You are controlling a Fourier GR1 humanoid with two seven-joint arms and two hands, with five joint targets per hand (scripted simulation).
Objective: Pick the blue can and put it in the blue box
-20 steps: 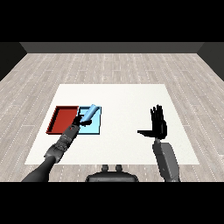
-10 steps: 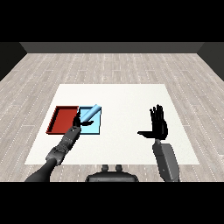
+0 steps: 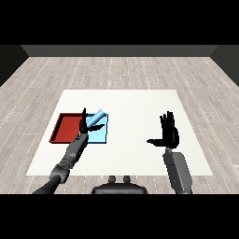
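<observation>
The light blue tray [image 3: 100, 136] serves as the reference landmark. It lies flat on the white table [image 3: 135, 107], toward the table's left half. The red tray [image 3: 65, 128] sits directly to its left, the two touching along one side.

The blue can [image 3: 95, 118] is positioned over the far part of the light blue tray. It is tilted, with its upper end pointing away and to the right. Whether its lower end touches the tray floor cannot be determined.

The left hand [image 3: 86, 124] is located over the boundary between the light blue tray and the red tray, at the left side of the can. Its fingers are spread and extended, not wrapped round the can; the hand is released. The thumb lies close to the lower part of the can, but contact cannot be confirmed. The left forearm [image 3: 73, 151] extends from the near-left side of the light blue tray.

The right hand [image 3: 169, 133] is held well to the right of the light blue tray, above the bare table. Its fingers point upward and are straight, thumb extended to the left; it grasps nothing.
</observation>
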